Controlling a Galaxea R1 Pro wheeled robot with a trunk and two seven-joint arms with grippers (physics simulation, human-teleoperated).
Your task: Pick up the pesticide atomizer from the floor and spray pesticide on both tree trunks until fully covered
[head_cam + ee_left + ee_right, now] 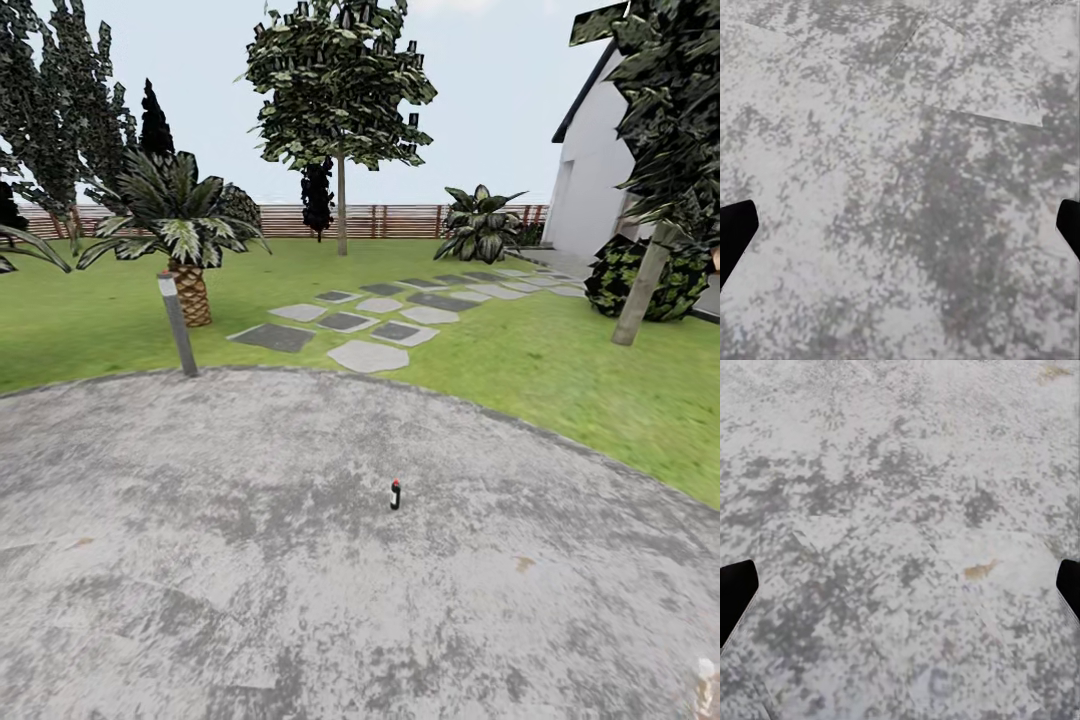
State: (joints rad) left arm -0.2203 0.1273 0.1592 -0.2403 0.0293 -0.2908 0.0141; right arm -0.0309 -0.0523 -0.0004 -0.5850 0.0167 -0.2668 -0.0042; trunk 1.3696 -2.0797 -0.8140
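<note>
Pesticide atomizer (395, 495) stood upright on the mottled grey paved circle (250, 560), a small dark bottle with a reddish top, alone near the middle of the pavement and well apart from everything else. Beyond the curved edge of the paving lay the lawn (560, 370), crossed by grey stepping slabs (370, 322) that ran toward a white house (590, 190) at the right. One tree (340, 90) with a pale trunk (341, 205) rose far back near the slatted wooden fence (400, 220); a second pale trunk (643, 285) leaned at the right, in front of a round bush (610, 275). A short palm-like plant (180, 225) grew at the left, with a grey bollard post (177, 325) just in front of it at the pavement's edge. In the left wrist view, the left gripper (900, 232) showed only as two dark fingertips (735, 229) at opposite borders, spread wide over bare speckled paving and holding nothing. The right gripper (900, 589) likewise had its dark fingertips (735, 589) far apart above the paving, empty, with a small brownish fleck (979, 570) on the ground between them.
</note>
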